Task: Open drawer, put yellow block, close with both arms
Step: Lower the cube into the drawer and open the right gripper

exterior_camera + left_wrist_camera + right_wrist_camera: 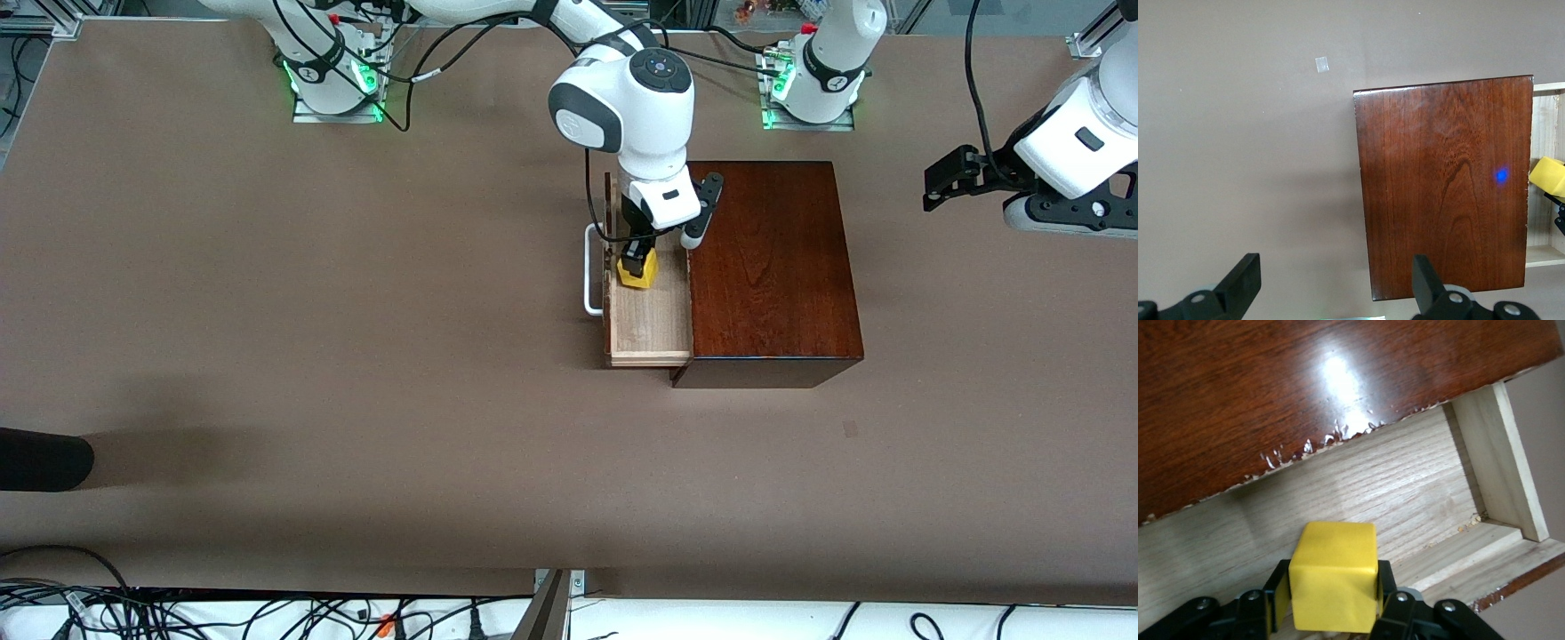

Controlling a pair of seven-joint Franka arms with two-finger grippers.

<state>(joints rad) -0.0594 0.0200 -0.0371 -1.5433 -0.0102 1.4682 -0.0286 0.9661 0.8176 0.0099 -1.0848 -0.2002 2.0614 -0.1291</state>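
The drawer (647,324) stands pulled out of the dark mahogany box (769,267), its pale wood tray showing and its white handle (589,271) toward the right arm's end. My right gripper (637,267) is shut on the yellow block (639,269), holding it over the open tray. In the right wrist view the yellow block (1335,577) sits between the black fingers (1386,583) above the tray floor (1405,493). My left gripper (944,182) hangs open in the air at the left arm's end of the table, with nothing between its fingers (1241,283).
The box top (1445,187) fills much of the left wrist view. A small pale patch (851,428) marks the brown table nearer the front camera than the box. A dark object (40,458) pokes in at the right arm's end. Cables (178,613) lie along the front edge.
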